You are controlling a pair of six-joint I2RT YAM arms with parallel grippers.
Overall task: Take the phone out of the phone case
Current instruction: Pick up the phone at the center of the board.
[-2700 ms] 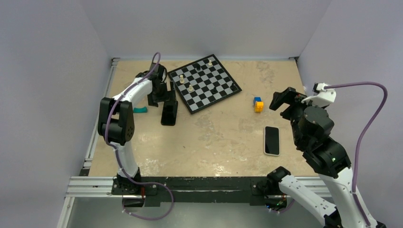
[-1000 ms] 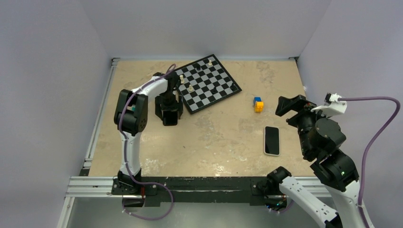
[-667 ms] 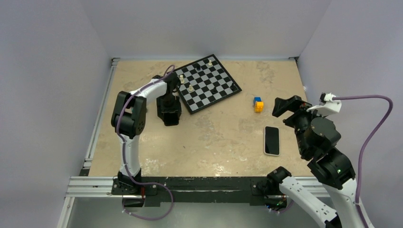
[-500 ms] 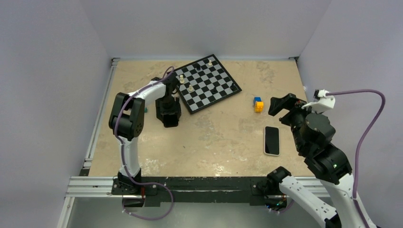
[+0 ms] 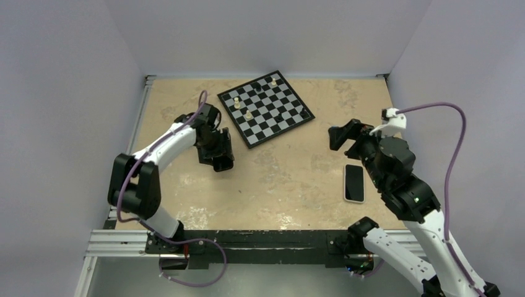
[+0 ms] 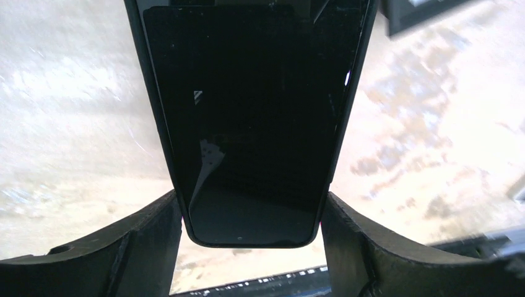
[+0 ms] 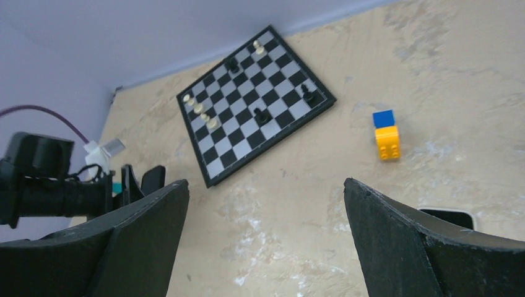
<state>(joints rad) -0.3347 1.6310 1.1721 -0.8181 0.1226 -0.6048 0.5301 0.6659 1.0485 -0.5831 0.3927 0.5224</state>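
- Fingers of the left gripper pinch the black phone case across its long edges.
- That phone case looks thin, light and bendy; a hard squeeze would likely bow it.
- Well apart on the table, another phone lies flat, screen up, near the right gripper, whose fingers stand wide open and empty.
- Its glass is probably slick and fragile: the long sides look the best hold.

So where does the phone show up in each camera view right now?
Top external: the phone is in the case at the left gripper, left of centre.
Left wrist: the phone fills much of that view, screen showing, still in its black case.
Right wrist: another phone is just a sliver at the bottom right edge.
Shared landmark: the chessboard in the top view, same chessboard in the right wrist view.
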